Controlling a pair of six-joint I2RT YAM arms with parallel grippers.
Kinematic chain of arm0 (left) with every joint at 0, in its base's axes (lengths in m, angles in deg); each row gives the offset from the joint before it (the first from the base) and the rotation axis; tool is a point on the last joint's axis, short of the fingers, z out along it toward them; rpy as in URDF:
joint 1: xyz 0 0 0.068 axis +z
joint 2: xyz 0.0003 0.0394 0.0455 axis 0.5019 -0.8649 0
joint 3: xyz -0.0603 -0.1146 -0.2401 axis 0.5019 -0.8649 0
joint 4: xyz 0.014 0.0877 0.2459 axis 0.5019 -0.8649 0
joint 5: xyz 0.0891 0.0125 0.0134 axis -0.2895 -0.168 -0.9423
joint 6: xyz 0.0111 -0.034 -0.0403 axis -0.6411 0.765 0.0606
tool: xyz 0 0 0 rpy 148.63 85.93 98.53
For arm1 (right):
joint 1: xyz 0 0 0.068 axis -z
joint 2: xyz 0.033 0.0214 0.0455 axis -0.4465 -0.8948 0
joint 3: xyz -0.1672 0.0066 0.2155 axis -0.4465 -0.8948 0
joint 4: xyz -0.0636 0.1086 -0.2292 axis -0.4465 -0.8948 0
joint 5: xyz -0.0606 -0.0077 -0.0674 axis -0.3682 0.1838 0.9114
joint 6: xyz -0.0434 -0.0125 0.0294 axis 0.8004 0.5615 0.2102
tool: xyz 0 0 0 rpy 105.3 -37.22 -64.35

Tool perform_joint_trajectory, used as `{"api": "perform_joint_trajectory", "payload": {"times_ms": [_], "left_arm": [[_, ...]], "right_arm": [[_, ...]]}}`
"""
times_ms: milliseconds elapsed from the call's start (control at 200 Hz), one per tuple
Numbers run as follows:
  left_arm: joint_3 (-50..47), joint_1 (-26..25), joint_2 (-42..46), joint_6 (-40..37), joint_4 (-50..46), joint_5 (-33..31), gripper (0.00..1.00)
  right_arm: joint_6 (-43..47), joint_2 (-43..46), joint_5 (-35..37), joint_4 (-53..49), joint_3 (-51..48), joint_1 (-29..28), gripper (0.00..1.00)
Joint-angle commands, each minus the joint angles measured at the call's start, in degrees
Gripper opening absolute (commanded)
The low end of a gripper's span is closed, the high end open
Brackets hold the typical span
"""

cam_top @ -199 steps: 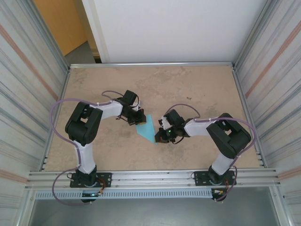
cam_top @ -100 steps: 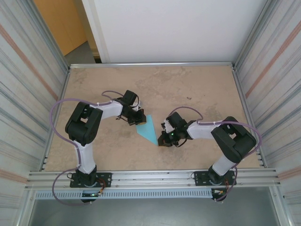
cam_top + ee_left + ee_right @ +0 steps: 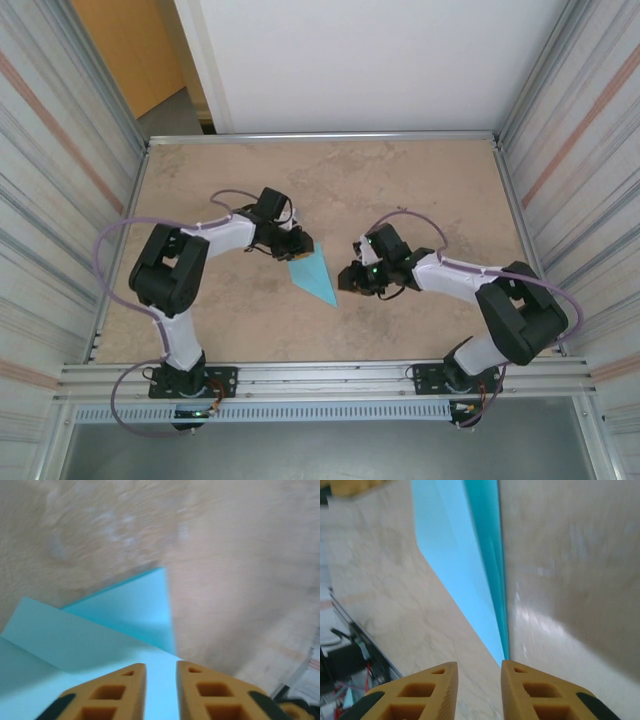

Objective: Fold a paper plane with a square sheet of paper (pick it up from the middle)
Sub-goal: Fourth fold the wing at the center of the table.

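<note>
Plainly a pointed, layered light-blue paper wedge [image 3: 312, 277], flat on the table [image 3: 420, 180].

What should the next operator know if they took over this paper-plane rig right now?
Left end effector: jaws slightly parted, low over the wide end of the folded light-blue paper; no grip evident.
Right end effector: jaws slightly parted, right at the paper's pointed tip; no grip evident.
Paper: lies on the table between the two arms, point toward the near edge.
Done: the sheet is folded into a layered, pointed wedge.
Left: probably the remaining folds; it does not look like a finished plane yet.
</note>
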Motion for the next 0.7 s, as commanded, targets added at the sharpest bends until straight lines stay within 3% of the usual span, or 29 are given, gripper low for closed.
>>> {"api": "perform_joint_trajectory", "payload": {"times_ms": [0, 95, 266, 561, 697], "left_arm": [[-3.07, 1.04, 7.27, 4.1, 5.13, 0.85, 0.34], [-7.6, 2.69, 10.67, 6.78, 8.53, 1.03, 0.4], [-14.61, 4.71, 14.42, 10.17, 12.81, 2.68, 0.51], [-19.78, 4.99, 14.62, 12.46, 16.71, 4.66, 0.54], [-20.07, 5.06, 14.37, 12.61, 17.38, 4.97, 0.55]], "right_arm": [[0.83, -2.11, 0.91, 3.49, 3.47, 1.63, 0.35], [2.53, -5.24, 0.1, 4.43, 6.02, 2.41, 0.41], [5.54, -12.47, -1.82, 4.13, 11.11, 2.92, 0.43], [8.46, -21.44, -8.39, 6.11, 16.06, 3.6, 0.33], [10.33, -23.41, -11.22, 6.41, 17.32, 3.79, 0.24]]}}
